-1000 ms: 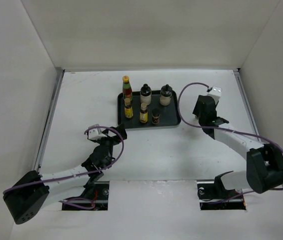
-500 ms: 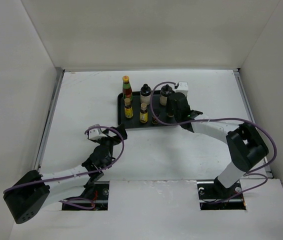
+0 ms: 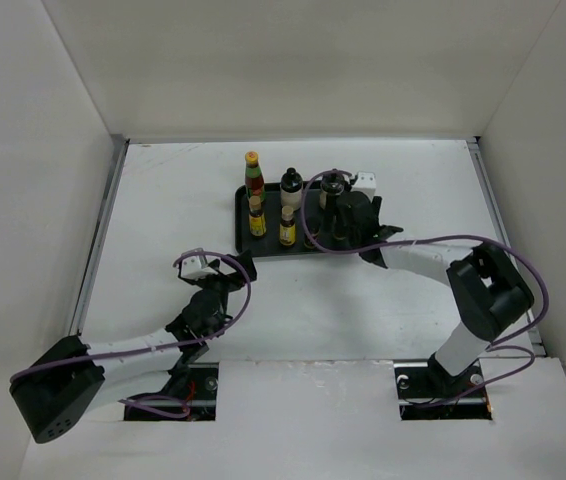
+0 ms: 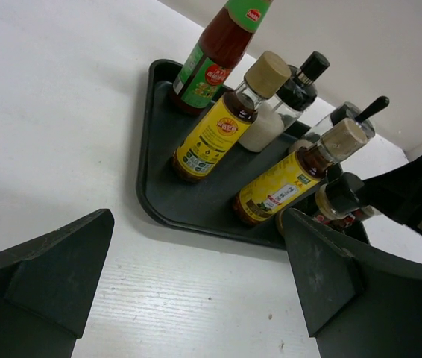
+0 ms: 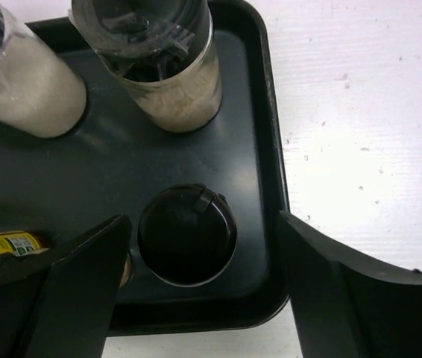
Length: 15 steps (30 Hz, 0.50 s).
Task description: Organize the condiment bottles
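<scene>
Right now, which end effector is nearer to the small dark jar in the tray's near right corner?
Right. The right end effector hangs over the small dark jar, open, a finger on each side. The left end effector is off the tray's near-left corner.

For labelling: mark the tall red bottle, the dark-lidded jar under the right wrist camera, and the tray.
tall red bottle [image 4: 215, 71]: left wrist view, label.
dark-lidded jar [image 5: 187, 235]: right wrist view, lid centre.
tray [image 5: 271, 112]: right wrist view, right rim.

White arm links [image 3: 133, 348], black joints [image 3: 488, 290], looping purple cables [image 3: 443, 238], matte black wedge-shaped tool fingers [image 5: 69, 298]
</scene>
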Motion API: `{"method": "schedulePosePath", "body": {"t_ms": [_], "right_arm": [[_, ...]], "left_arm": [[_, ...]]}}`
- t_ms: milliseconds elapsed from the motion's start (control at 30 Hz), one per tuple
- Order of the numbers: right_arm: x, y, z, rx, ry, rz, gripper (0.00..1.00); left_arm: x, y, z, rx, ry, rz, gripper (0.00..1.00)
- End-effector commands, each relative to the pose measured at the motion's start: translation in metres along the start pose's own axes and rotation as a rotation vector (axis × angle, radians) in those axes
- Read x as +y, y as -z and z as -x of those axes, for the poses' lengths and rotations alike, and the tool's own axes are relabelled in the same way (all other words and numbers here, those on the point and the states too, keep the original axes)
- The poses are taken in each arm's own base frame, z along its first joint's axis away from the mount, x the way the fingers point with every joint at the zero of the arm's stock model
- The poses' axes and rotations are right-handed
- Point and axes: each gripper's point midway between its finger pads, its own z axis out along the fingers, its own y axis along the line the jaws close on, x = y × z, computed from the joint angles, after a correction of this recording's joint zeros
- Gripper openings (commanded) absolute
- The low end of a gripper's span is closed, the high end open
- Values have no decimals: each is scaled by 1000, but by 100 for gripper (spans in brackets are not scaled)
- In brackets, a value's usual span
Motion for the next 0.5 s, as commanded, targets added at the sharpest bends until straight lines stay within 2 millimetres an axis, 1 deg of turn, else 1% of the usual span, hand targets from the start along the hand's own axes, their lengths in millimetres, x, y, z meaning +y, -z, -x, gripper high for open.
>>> {"method": "schedulePosePath", "body": {"t_ms": [0,100,167,200,267,333,367,433,467], "right_arm": [[11,21,42,-111,-66,52,100],[7,45,68,-178,-104,73,100],[2,66,86,-233,-137,91,100],[-3,77,95,-261,-153,95,100],[-16,97,105,-313,-193,84,100],[-36,112,107,-348,-233,51,100],[-45,119,104,-358,-250,38,100],[-66,127,94,-373,-299,1,100],[-75,130,86,-373,-330,-13,100]], "left_arm": [[5,2,-2,-2,14,-4,100],[4,2,-1,-4,16,-4,100],[2,0,-2,1,14,-6,100],[-3,1,-4,9,16,-22,100],[-17,1,-6,31,24,-70,100],[-22,1,-5,38,18,-86,100],[-22,1,-3,37,12,-90,100],[-17,0,1,36,-31,-65,100],[-11,-2,4,30,-44,-34,100]]}}
